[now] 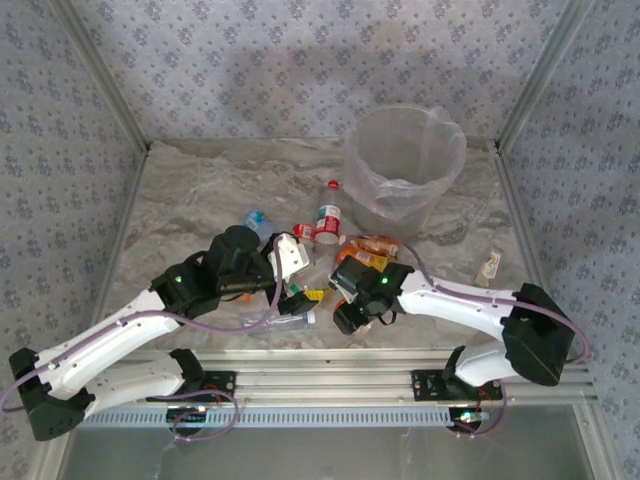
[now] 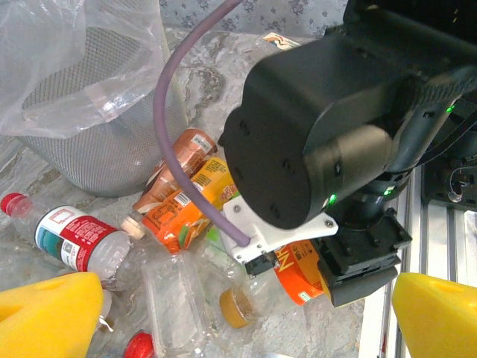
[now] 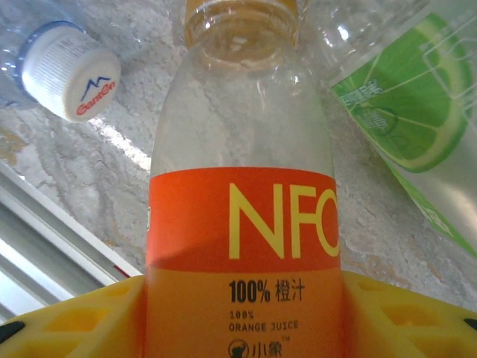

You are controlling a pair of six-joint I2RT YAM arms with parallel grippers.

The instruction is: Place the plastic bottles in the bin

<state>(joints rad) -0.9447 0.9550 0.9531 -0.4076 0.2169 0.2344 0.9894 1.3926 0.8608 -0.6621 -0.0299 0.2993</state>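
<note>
The plastic bottles (image 1: 330, 240) lie heaped at the table's middle, in front of the bin (image 1: 405, 165), a whitish bucket with a clear bag liner (image 2: 74, 60). My right gripper (image 3: 242, 313) is shut on one bottle with an orange NFC label (image 3: 242, 224); its yellow pads (image 3: 89, 321) press on both sides. That bottle (image 2: 298, 272) lies low over the table by the front rail, amber cap (image 2: 237, 307) pointing left. My left gripper (image 2: 246, 321) is open and holds nothing, its fingertips (image 2: 48, 313) spread wide just left of the right gripper (image 1: 350, 305).
A red-capped bottle (image 2: 74, 242), orange juice bottles (image 2: 182, 201) and a clear flat container (image 2: 168, 298) lie close by. A lime-label bottle (image 3: 402, 127) and a white-capped bottle (image 3: 67, 71) flank the held one. The aluminium rail (image 1: 400, 375) runs along the front; a small wrapper (image 1: 488, 265) lies at right.
</note>
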